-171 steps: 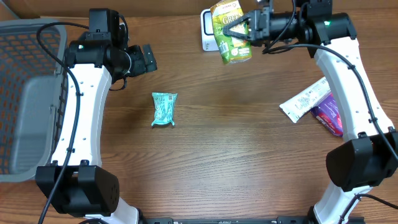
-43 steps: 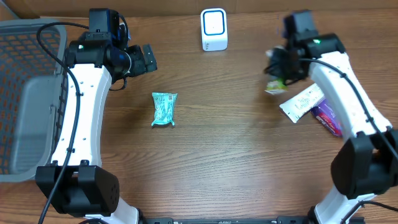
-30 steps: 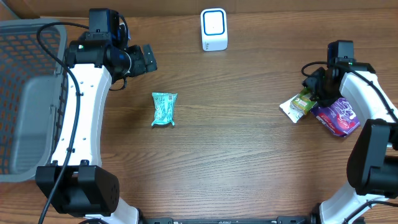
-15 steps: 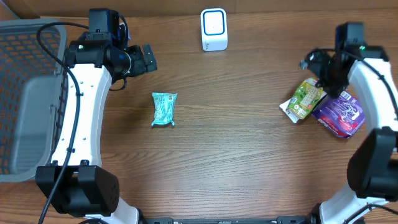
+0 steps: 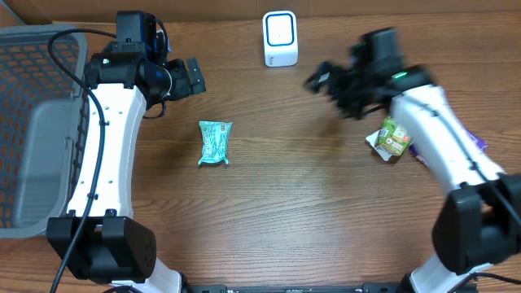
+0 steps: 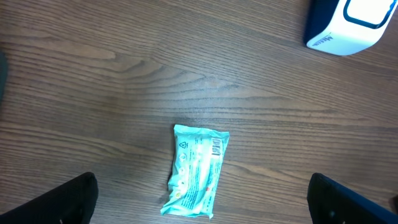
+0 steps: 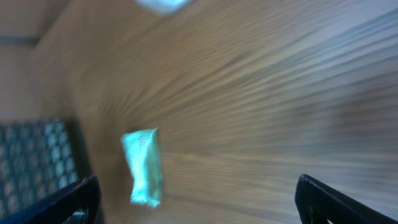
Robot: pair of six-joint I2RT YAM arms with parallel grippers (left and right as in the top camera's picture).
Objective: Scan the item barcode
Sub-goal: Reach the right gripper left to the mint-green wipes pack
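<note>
I seem to be running a mock shop checkout set up in a lab. The wood-grain worktop [image 5: 285,212] has a small white barcode scanner [image 5: 280,38] standing at its far edge, the sort found at a till. A grey mesh basket [image 5: 32,122] sits at the left end like a shopping basket. Packaged goods lie loose on the wood: a teal packet [image 5: 215,142] near the middle and a green pouch [image 5: 394,137] to the right. The lab side shows in the white left arm [image 5: 110,138] and right arm [image 5: 435,130] with their exposed black cables, and in what looks like plain cardboard [image 5: 212,6] along the back.
</note>
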